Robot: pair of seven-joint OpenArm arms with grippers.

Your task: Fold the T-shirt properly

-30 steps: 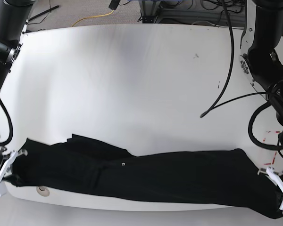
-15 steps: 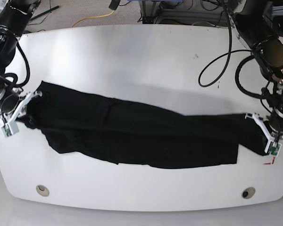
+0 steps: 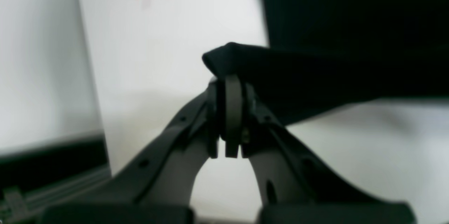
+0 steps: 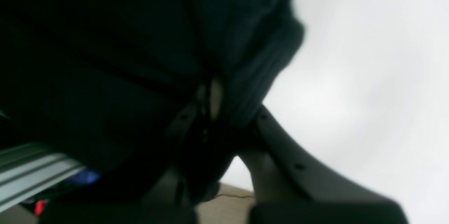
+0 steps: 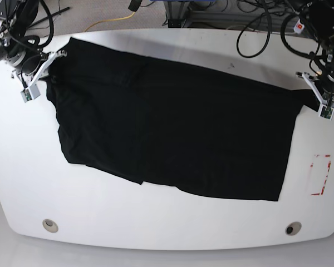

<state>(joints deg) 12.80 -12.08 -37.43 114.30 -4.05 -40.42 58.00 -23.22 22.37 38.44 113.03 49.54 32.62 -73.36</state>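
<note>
A: Where is the T-shirt (image 5: 178, 122)?

B: It is held up by its far edge and reaches well into the near half of the white table (image 5: 156, 222), plain black side up, stretched from the far left corner across to the right edge. The near hem runs slanted, lower toward the right, and ends well short of the table's front edge.

A: And the left gripper (image 5: 322, 99)?

B: It sits at the right side of the base view, at the cloth's far right corner. In the left wrist view the left gripper (image 3: 228, 87) has its jaws pressed together with a bunched tip of black cloth (image 3: 315, 76) pinched between them. The corner it holds is held high above the table top.

A: The right gripper (image 5: 42, 72)?

B: It is at the far left corner of the table, at the cloth's upper left corner. In the right wrist view the right gripper (image 4: 210, 101) is closed as well, and dark fabric (image 4: 122, 59) drapes over and around the fingers, hiding most of them. That view is blurred.

A: Anything else on the table?

B: Red tape marks (image 5: 322, 175) near the right edge, just beside the cloth's right side, and two round holes (image 5: 50, 225) along the front edge, well apart from the cloth.
</note>
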